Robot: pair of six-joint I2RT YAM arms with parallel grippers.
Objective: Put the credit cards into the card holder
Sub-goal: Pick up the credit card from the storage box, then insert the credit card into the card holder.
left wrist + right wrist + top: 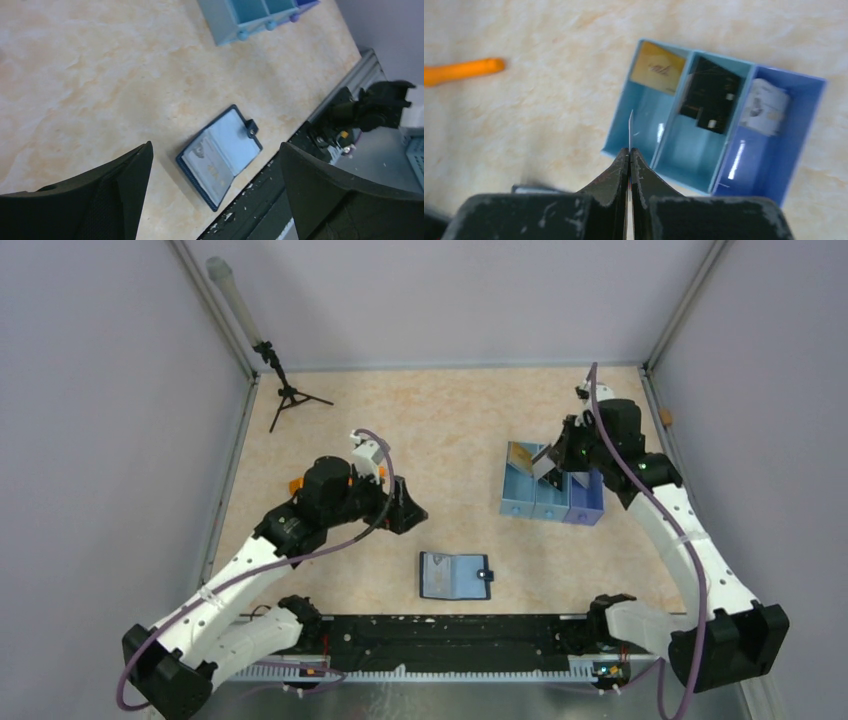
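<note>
Right gripper (629, 159) pinching card (546, 464) — card holder (455, 575) open

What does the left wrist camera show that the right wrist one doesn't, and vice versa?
Left wrist only: a clear look at the wallet, lying open with its pale inside up, below the open left gripper. Right wrist only: the right gripper shut on a thin card seen edge-on, the tray holding a gold card, a black card and a white card, one per compartment, and an orange object on the table. Both: the blue tray and the table.
</note>
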